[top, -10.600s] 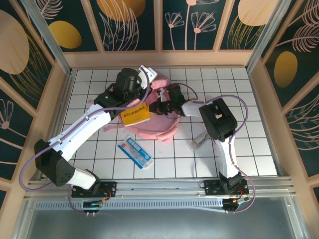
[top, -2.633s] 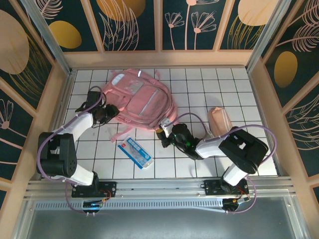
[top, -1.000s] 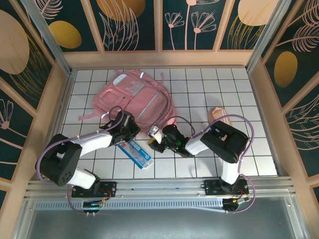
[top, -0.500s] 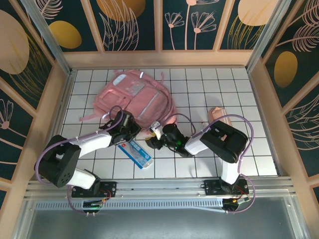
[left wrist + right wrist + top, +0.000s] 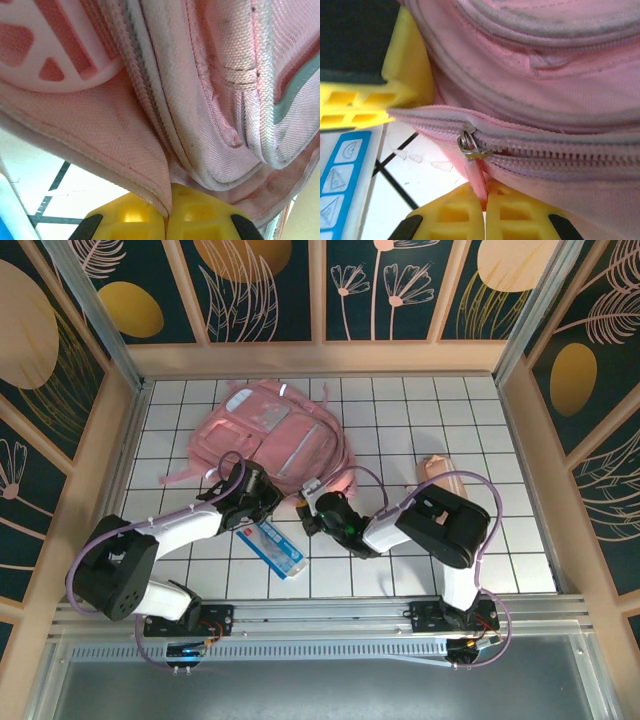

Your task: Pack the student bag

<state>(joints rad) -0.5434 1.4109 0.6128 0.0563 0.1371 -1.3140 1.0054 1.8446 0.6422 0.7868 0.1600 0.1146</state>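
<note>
Pink student bag [image 5: 275, 435] lies flat on the white grid table [image 5: 400, 420], around 11 o'clock from table centre. Both arms are folded in at its 6 o'clock edge.

- Blue-and-white flat pack [image 5: 272, 547] is on the table at 6 o'clock of the bag, just beside the left arm and not yet packed.
- Peach soft item [image 5: 440, 472] is at 3 o'clock, well apart from the bag. Can't tell what it is.
- Left gripper [image 5: 167, 220]: fingers pressed together with a hem fold of the bag's fabric pinched between them. In the top view it sits at the bag's 7 o'clock corner [image 5: 262, 502].
- Right gripper [image 5: 484, 210]: fingers pressed together on the pink zipper pull tab [image 5: 476, 182], which hangs at 6 o'clock from the metal slider [image 5: 470, 145]. In the top view it's at the bag's 5 o'clock edge [image 5: 312, 508].
- Teeth at 3 o'clock of the slider look separated, so I read that compartment as still open.

My read on the step: zipping the bag closed, with left anchoring and right on the puller. Packing itself has already started.

Next move probably needs:
- Right drags the tab along the zip line, low and parallel to the teeth.
- Left holds the fabric taut against it.

Risks: the thin tab slips out of the pads, or the whole bag slides instead of the slider moving.
</note>
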